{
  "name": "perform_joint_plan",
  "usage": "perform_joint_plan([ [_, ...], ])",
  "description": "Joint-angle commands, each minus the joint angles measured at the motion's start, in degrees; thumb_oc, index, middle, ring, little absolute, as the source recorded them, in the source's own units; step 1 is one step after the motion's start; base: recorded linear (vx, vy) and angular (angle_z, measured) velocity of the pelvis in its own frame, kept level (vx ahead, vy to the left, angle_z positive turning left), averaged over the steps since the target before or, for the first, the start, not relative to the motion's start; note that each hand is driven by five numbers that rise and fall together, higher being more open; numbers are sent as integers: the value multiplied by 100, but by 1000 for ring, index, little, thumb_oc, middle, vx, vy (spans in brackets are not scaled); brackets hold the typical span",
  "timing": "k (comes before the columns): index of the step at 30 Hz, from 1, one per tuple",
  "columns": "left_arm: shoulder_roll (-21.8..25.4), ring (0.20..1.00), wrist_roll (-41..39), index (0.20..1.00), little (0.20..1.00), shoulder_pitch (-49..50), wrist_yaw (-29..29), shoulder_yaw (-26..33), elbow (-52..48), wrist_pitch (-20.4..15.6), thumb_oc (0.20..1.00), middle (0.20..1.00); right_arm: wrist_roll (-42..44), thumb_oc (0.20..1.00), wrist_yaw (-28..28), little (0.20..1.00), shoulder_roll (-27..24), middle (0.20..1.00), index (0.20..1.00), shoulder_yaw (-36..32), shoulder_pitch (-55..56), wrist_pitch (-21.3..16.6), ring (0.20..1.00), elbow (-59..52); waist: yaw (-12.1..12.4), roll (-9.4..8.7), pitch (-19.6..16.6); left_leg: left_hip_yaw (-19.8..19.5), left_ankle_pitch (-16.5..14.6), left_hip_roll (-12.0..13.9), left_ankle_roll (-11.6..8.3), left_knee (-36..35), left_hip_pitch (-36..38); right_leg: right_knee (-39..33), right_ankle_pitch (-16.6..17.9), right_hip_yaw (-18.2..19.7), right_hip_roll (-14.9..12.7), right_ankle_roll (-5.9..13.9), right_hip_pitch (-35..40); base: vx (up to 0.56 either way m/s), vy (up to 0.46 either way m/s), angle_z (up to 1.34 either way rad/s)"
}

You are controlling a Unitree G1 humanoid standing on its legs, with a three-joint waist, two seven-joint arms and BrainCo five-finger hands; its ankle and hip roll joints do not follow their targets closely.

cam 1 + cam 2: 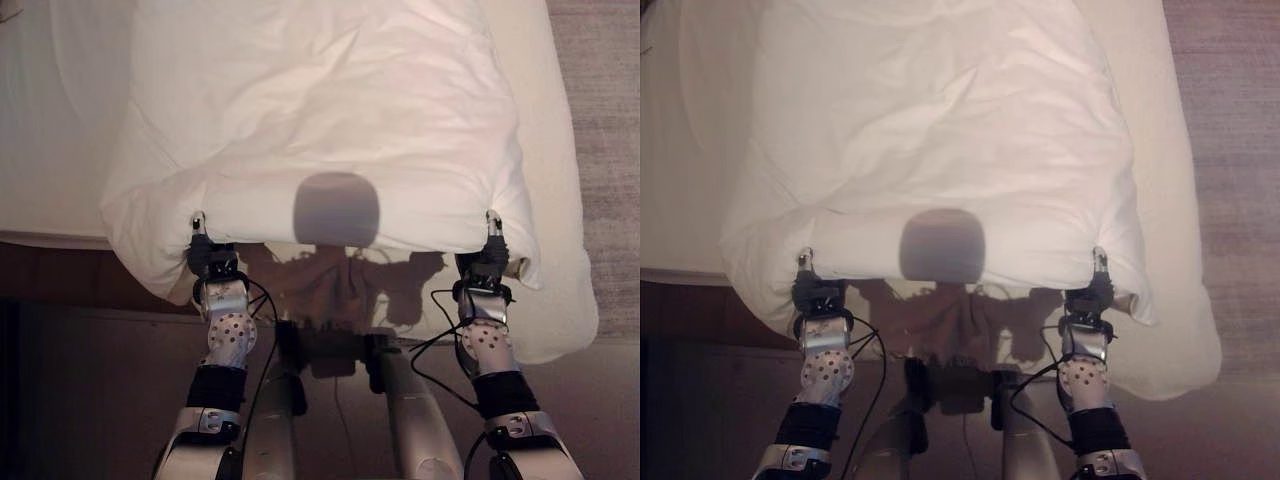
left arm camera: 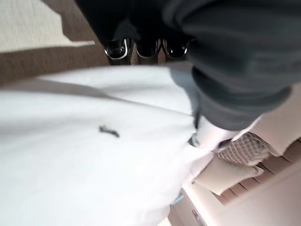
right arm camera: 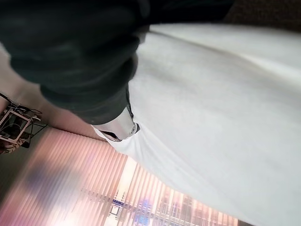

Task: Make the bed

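You have the left hand (image 1: 203, 255) and right hand (image 1: 489, 255) each clenched on a near corner of the white duvet (image 1: 330, 110), which runs lengthwise up the frame over the bed (image 1: 40, 150), equally near both hands

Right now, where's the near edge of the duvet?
In the left eye view the white duvet's near edge hangs raised just past the foot of the bed, pinched by the left hand and the right hand.
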Motion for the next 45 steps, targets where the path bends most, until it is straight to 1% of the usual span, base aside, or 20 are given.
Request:
perform_joint_plan([
  [1, 470, 200, 56, 200, 200, 9, -438, 663, 91, -677, 200, 200, -193, 200, 281, 200, -573, 200, 200, -486, 580, -438, 200, -18, -29, -41, -649, -609, -39, -205, -92, -95, 152, -1303, 463, 148, 324, 486, 408, -60, -54, -3],
  [4, 431, 200, 87, 200, 200, 94, -455, 730, -90, -746, 200, 200, -161, 200, 329, 200, -616, 200, 200, -500, 576, -409, 200, 26, -26, -148, -586, -827, -91, -78, -65, -7, 143, -1249, 481, 185, 312, 468, 417, -80, -32, -16],
  [5, 431, 200, 203, 200, 200, 168, -433, 718, -290, -812, 200, 200, -122, 200, 375, 200, -621, 200, 200, -456, 584, -414, 200, 18, 12, -321, -515, -1089, -29, 330, -89, 27, 164, -1087, 420, 258, 264, 470, 403, -82, 0, 9],
  [6, 430, 200, 219, 200, 200, 181, -415, 713, -311, -811, 200, 200, -120, 200, 378, 200, -615, 200, 200, -455, 589, -415, 200, 17, 15, -325, -518, -1092, -21, 338, -98, 15, 168, -1070, 416, 256, 271, 464, 393, -72, 151, 20],
  [7, 408, 200, 218, 200, 200, 238, -370, 721, -460, -919, 200, 200, -82, 200, 373, 200, -575, 200, 200, -427, 655, -420, 200, 10, 95, -402, -496, -1494, 92, 661, -134, -240, 357, -810, 318, 406, 264, 496, 313, -33, 128, 15],
  [9, 410, 200, 232, 200, 200, 241, -322, 715, -527, -983, 200, 200, -42, 200, 374, 200, -557, 200, 200, -420, 672, -447, 200, 54, 120, -415, -500, -1652, 280, 850, -225, -446, 395, -654, 295, 492, 259, 502, 192, -45, 229, -3],
  [13, 407, 200, 209, 200, 200, 278, -350, 619, -623, -919, 200, 200, 22, 200, 297, 200, -499, 200, 200, -424, 733, -534, 200, 37, 119, -367, -500, -1444, 465, 1164, -346, -709, 581, -564, 317, 567, -24, 674, 85, -59, 425, 5],
  [15, 520, 200, 209, 200, 200, 269, -571, 269, -555, -650, 200, 200, 65, 200, 283, 200, -331, 200, 200, -419, 747, -652, 200, -32, 89, -300, -523, -1187, 51, 911, -346, -392, 441, -1131, 908, 703, -489, 1026, 133, -78, 683, 25],
  [17, 478, 200, 51, 200, 200, 280, -819, -22, -400, -494, 200, 200, 177, 200, 319, 200, -201, 200, 200, -479, 905, -651, 200, -16, 8, -260, -516, -1050, -745, 233, -180, 856, 42, -1997, 1684, 788, -1245, 1225, 847, 37, 792, 45],
  [20, 438, 200, 35, 200, 200, 439, -1063, -233, -378, -346, 200, 200, 204, 200, 513, 200, -59, 200, 200, -532, 1044, -463, 200, 72, -46, -140, -546, -946, -1143, -313, 135, 1379, -121, -2181, 2024, 764, -1775, 1071, 1104, 135, 850, 76],
  [22, 443, 200, 124, 200, 200, 558, -1103, -233, -358, -273, 200, 200, 132, 200, 581, 200, 4, 200, 200, -492, 1052, -377, 200, 104, -79, -91, -557, -892, -1208, -502, 262, 1359, -16, -2132, 2168, 651, -1720, 1004, 1053, 93, 533, 36],
  [24, 435, 200, 336, 200, 200, 659, -992, -200, -417, -218, 200, 200, 3, 200, 572, 200, -30, 200, 200, -388, 1027, -323, 200, 55, -59, -20, -512, -726, -1152, -578, 338, 1125, 206, -1792, 1579, 298, -1323, 897, 858, 9, 328, -34],
  [25, 433, 200, 339, 200, 200, 660, -989, -200, -420, -217, 200, 200, 2, 200, 571, 200, -31, 200, 200, -388, 1028, -323, 200, 54, -58, -23, -509, -724, -1151, -578, 336, 1117, 215, -1770, 1565, 303, -1324, 894, 851, -48, 402, -49],
  [27, 449, 200, 551, 200, 200, 826, -884, -66, -624, -105, 200, 200, -265, 200, 539, 200, -189, 200, 200, -282, 1064, -341, 200, -11, -91, -127, -435, -383, -956, -841, 447, 423, 607, -694, 616, -299, 12, 681, 410, -56, 385, -52],
  [28, 449, 200, 554, 200, 200, 829, -880, -64, -630, -103, 200, 200, -270, 200, 534, 200, -187, 200, 200, -279, 1064, -342, 200, -15, -84, -138, -443, -369, -920, -847, 449, 389, 607, -702, 637, -287, 10, 675, 394, 1, 177, -61],
  [31, 421, 200, 692, 200, 200, 870, -827, -63, -653, -44, 200, 200, -479, 200, 505, 200, -298, 200, 200, -271, 1163, -393, 200, -97, -144, -202, -504, -210, -799, -1088, 506, 39, 763, -878, 572, -78, 606, 603, 437, 4, 97, 1],
  [34, 301, 200, 662, 200, 200, 951, -845, -106, -667, -26, 200, 200, -574, 200, 453, 200, -489, 200, 200, -268, 1294, -342, 200, -202, -176, -60, -609, -89, -836, -1132, 530, 129, 673, -1295, 672, 330, 544, 486, 536, 25, 26, -37],
  [40, 101, 200, 592, 200, 200, 1031, -835, -128, -671, -30, 200, 200, -680, 200, 317, 200, -687, 200, 200, -445, 1356, -366, 200, -255, -257, 150, -666, 145, -899, -999, 418, 253, 616, -1746, 741, 420, 537, 457, 799, 38, -86, -21],
  [43, 92, 200, 592, 200, 200, 1018, -845, -159, -756, -101, 200, 200, -688, 200, 276, 200, -803, 200, 200, -478, 1225, -351, 200, -126, -147, 19, -488, -423, -1045, -1182, 309, 923, 299, -1557, 672, 559, 578, 370, 795, -20, -56, -9],
  [45, 117, 200, 645, 200, 200, 1065, -829, -116, -850, -106, 200, 200, -669, 200, 266, 200, -782, 200, 200, -489, 1174, -378, 200, -92, -148, -80, -502, -633, -991, -862, 288, 864, 210, -1479, 623, 648, 546, 378, 761, 7, -46, -25],
])
